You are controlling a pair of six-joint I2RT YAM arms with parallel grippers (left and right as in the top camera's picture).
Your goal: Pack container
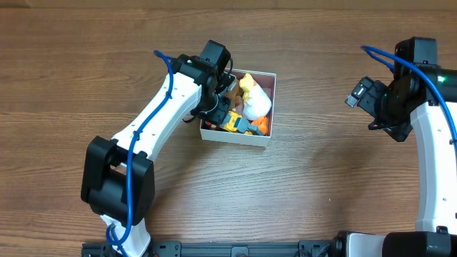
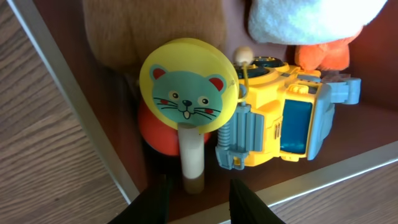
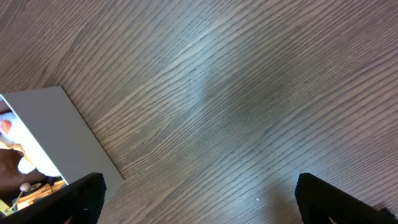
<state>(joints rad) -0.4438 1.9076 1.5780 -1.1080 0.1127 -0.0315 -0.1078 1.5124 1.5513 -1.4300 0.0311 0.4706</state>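
1. Left arm (image 1: 153, 118) reaches from the near-left corner of the counter (image 1: 321, 185) toward the middle. Its wrist hangs over the container's left side.
2. Left gripper (image 2: 199, 205) points down into the container. Its fingers (image 2: 152, 202) are apart. The lower end of a wooden handle (image 2: 191, 165) lies between them, with a gap on either side and no contact seen.
3. The container (image 1: 235, 137) sits on the counter near the centre, slightly toward the far edge. It has white outer walls and a dusty-pink floor, and it is turned a little askew to the counter edges.
4. Contents, in the left wrist view:
   - A yellow disc rattle (image 2: 186, 93) with a teal cat face tops the wooden handle.
   - An orange-red ball (image 2: 158, 134) is partly hidden under the disc.
   - A brown plush (image 2: 155, 31) lies behind the disc.
   - A yellow-and-blue toy vehicle (image 2: 280, 121) lies on its side, touching the right of the disc.
   - A white plush (image 2: 311, 18) with an orange foot (image 2: 320, 53) lies beyond the vehicle.
5. Bare wood grain runs from the container to the right arm.
6. Right gripper (image 3: 199, 205) hovers over the right part of the counter, well apart from the container. Its fingers are spread wide and hold nothing. One white corner of the container shows at the left edge of its view.
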